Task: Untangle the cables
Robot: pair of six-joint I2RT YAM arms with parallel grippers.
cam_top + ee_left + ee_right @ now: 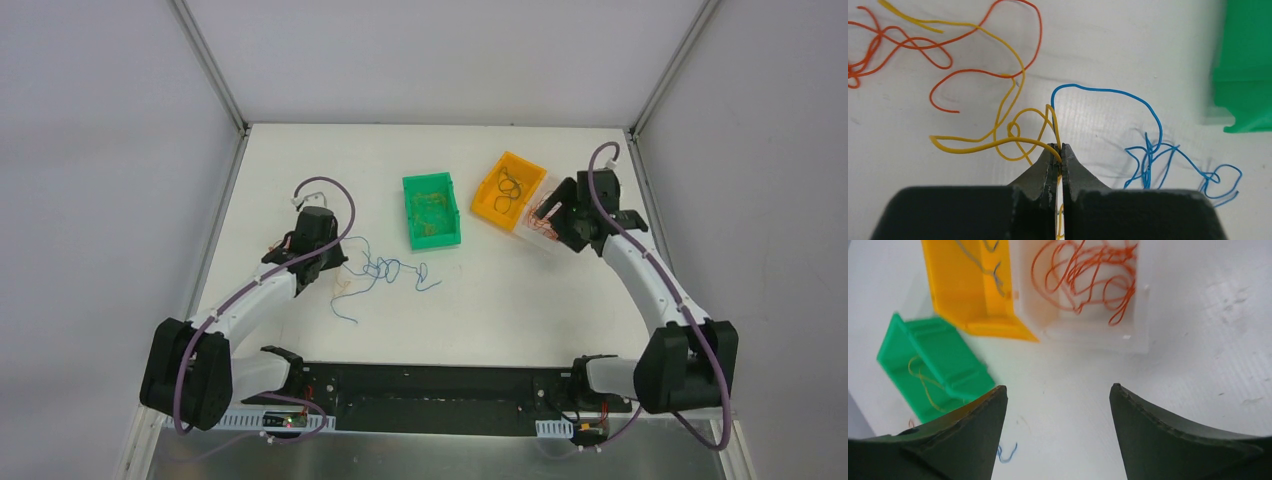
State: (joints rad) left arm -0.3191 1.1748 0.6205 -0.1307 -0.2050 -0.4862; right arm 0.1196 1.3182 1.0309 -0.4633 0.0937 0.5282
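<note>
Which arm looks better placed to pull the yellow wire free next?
The left, probably: the left tool is shut on the yellow wire beside the blue wires, while the right tool hangs open by the white bin.

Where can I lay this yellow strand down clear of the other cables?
Bare table lies between the blue cables, the orange bin and the right arm. Another free strip runs along the far edge behind the green bin. Crowded: around the left pincer, where the yellow strand it grips lies among orange cables and blue ones.
</note>
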